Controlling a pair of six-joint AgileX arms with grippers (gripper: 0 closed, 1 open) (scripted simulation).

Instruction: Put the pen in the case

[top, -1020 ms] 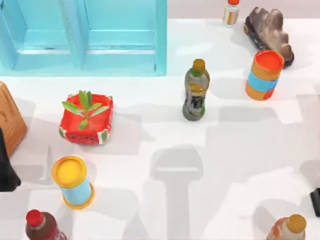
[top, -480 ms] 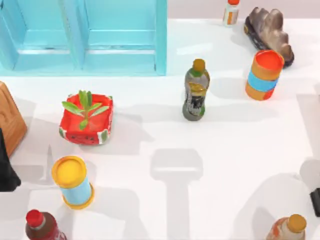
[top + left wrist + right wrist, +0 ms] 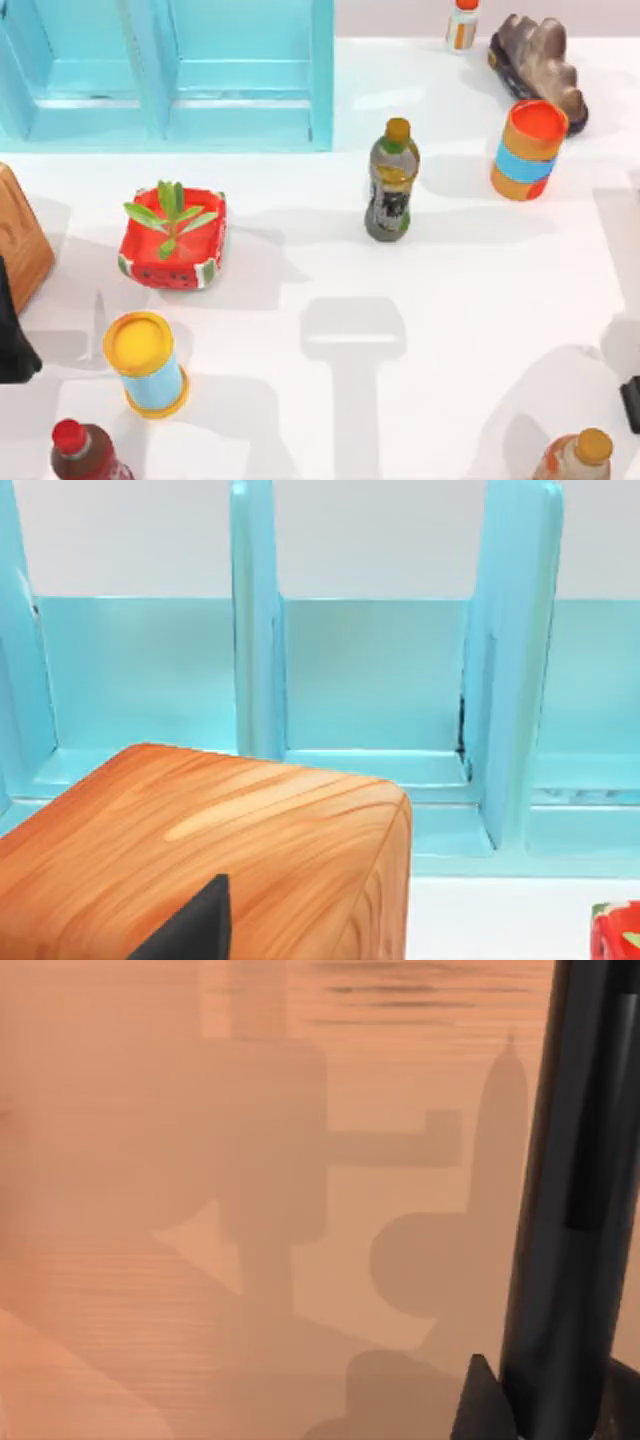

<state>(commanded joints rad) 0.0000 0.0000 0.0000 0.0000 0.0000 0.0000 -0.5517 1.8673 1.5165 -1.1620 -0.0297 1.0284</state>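
White worktop [image 3: 450, 300] holds scattered bottles while the right end effector [image 3: 530, 1400] grips the black pen [image 3: 575, 1190]; left's state I cannot tell.

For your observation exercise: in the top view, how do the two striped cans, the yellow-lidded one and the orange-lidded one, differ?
The yellow-lidded can stands near the table's front left; the orange-lidded can stands at the back right. One has a yellow lid and base, the other orange. Both stand upright, with a light blue band around the middle.
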